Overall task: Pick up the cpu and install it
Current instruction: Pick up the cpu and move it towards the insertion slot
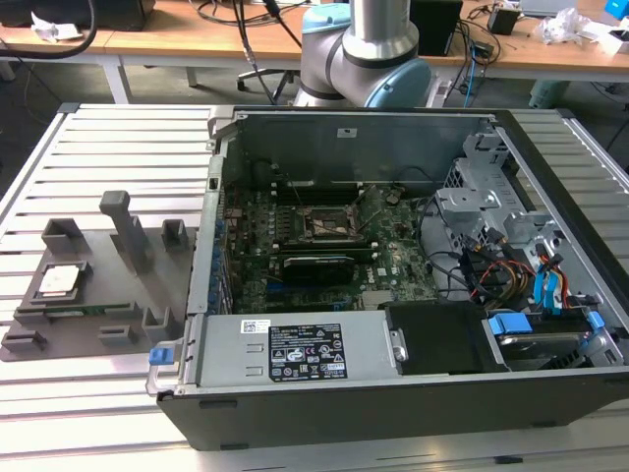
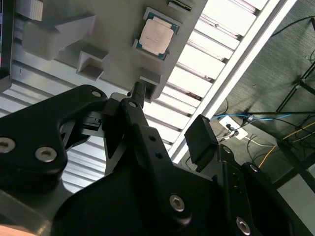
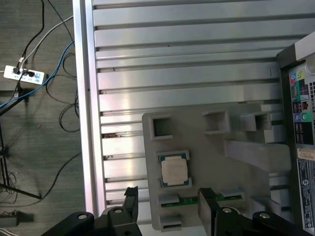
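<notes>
Plainly, the small square silvery-grey cpu [image 3: 174,171] lies in its raised nest on the flat grey plastic fixture plate [image 3: 197,142]; the black two-fingered gripper [image 3: 168,199] hangs above that plate near the chip, jaws spread and holding nothing; an off-centre descent could catch the nest's rim, or tilt the chip.

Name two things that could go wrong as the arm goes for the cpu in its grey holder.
1. The cpu sits in a walled recess of the grey holder; the open gripper might strike those walls or the green strip beside it.
2. The socket lies deep in the case beside a black card; a tilted chip could jam or knock the card.
</notes>
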